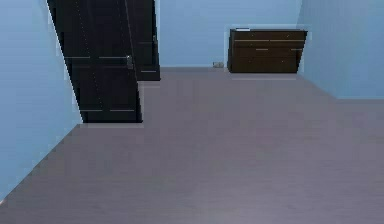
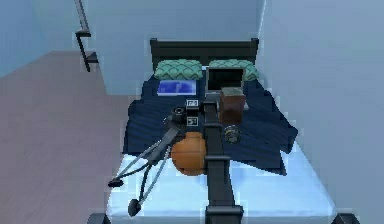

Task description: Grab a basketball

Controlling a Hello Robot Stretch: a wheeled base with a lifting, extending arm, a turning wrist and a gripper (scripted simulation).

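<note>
Forward view
- floor [image 1: 230, 150]: bare, grey-mauve, runs across the lower frame.
- door [image 1: 105, 55]: black, panelled, stands ajar at upper left.
- dresser [image 1: 267, 50]: dark wood, against the pale blue wall [image 1: 195, 30] at upper right.

Arm side view
- bed [image 2: 290, 185]: light blue sheet, centre frame; dark headboard [image 2: 200, 48] at its top end.
- pillows [image 2: 178, 69]: teal patterned, just below the headboard.
- blanket [image 2: 265, 135]: dark blue, rumpled, over the upper half of the bed.
- laptop [image 2: 227, 74]: upright at upper centre, by the pillows.
- box [image 2: 233, 102]: brown, on the blanket just below the laptop.
- basketball [image 2: 188, 155]: orange, lies on the bed at centre frame, at the blanket's lower edge, just left of the arm.
- arm [image 2: 217, 185]: dark bar rising from the bottom edge, over the bed.
- hand [image 2: 125, 195]: thin fingers [image 2: 148, 158] slant down-left from the ball over the sheet.
- hand state: cannot tell whether it holds anything, nor whether it touches the ball.
</note>
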